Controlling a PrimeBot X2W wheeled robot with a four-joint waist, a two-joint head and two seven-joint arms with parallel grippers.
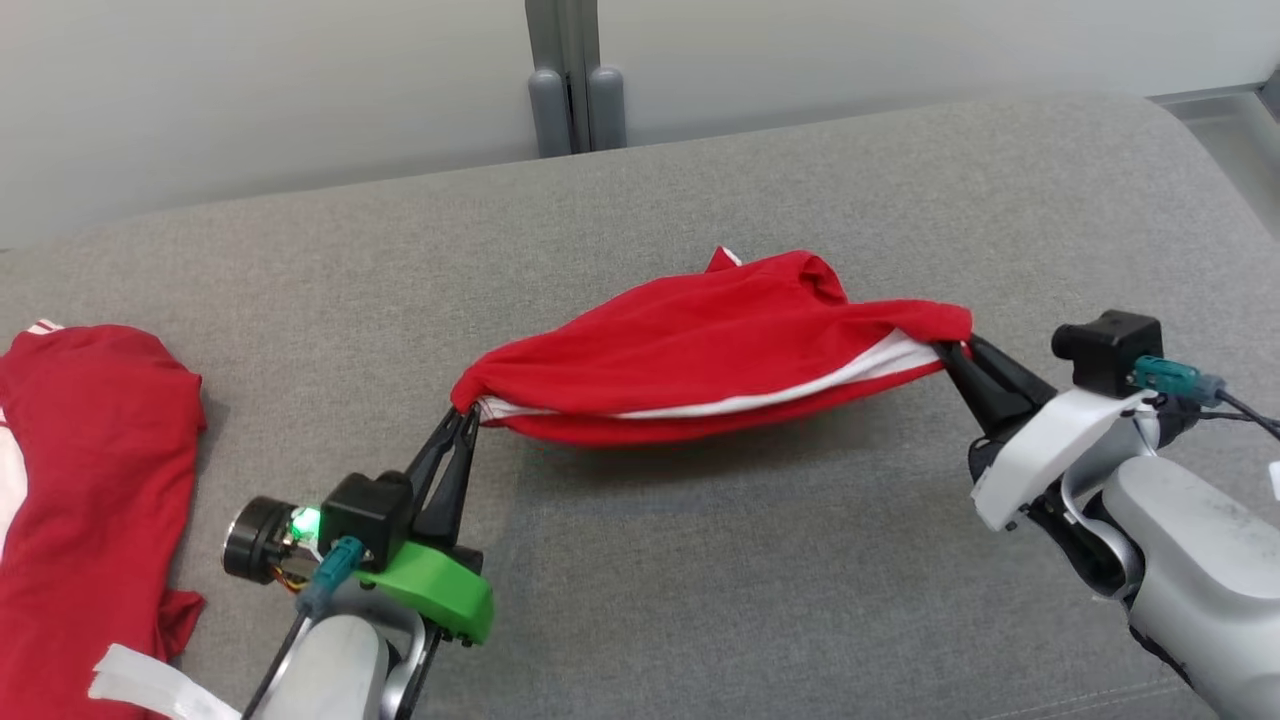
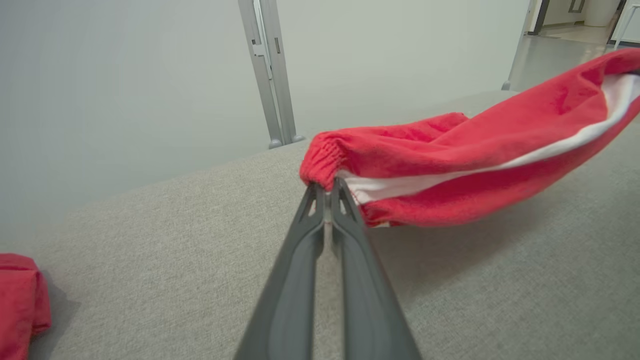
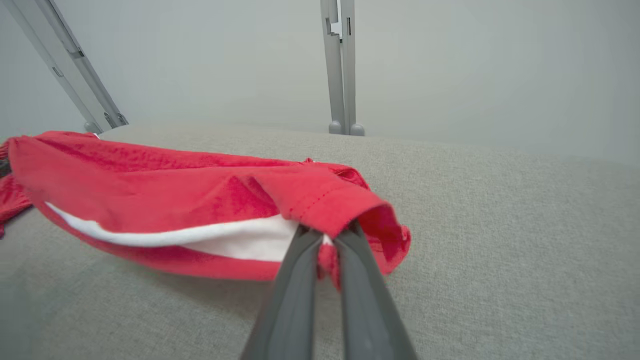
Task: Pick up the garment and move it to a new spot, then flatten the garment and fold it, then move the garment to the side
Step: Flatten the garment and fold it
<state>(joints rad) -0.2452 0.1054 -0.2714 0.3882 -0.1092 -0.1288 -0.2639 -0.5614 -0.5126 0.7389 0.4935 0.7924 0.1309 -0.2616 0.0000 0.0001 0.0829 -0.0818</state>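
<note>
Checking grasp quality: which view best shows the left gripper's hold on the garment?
The left wrist view: close, the left gripper pinches the garment by its elastic end. The head view shows the pinch smaller. The right wrist view shows that end at its left edge, too small to judge.

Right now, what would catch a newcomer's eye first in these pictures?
A red garment with a white stripe hangs stretched over the middle of the grey cushion. It is pinched at its ends by the left gripper and the right gripper, both shut on it. A second garment, also red, lies at the cushion's left edge.
</note>
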